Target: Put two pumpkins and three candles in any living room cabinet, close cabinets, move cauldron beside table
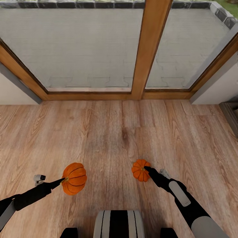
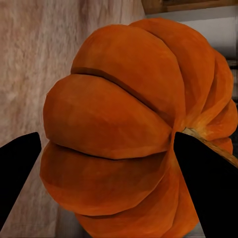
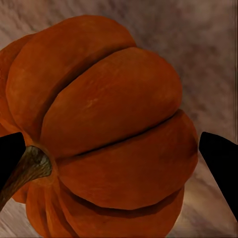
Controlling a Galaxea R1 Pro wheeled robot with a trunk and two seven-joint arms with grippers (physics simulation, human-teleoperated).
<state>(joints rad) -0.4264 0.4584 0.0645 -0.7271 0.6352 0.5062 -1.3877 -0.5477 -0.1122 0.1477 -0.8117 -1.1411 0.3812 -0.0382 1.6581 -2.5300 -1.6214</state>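
Note:
One orange ribbed pumpkin [image 1: 75, 178] hangs above the wood floor at lower left, with my left gripper [image 1: 63, 180] shut on it by its stem side. In the left wrist view this pumpkin [image 2: 124, 129] sits between the two black fingers [image 2: 20, 168]. A second pumpkin [image 1: 140, 170] appears smaller at lower right, and my right gripper [image 1: 147, 170] is shut on it. The right wrist view has that pumpkin [image 3: 109, 129] with its brown stem [image 3: 29, 166] between the fingertips [image 3: 220, 158]. The candles, the cabinet and the cauldron are out of view.
A large glass door with a wooden frame [image 1: 150, 49] stands straight ahead, white wall on both sides. Bare wood floor [image 1: 119, 132] lies between it and me. A dark grey edge [image 1: 231, 115] juts in at the right. My base [image 1: 119, 224] is at the bottom.

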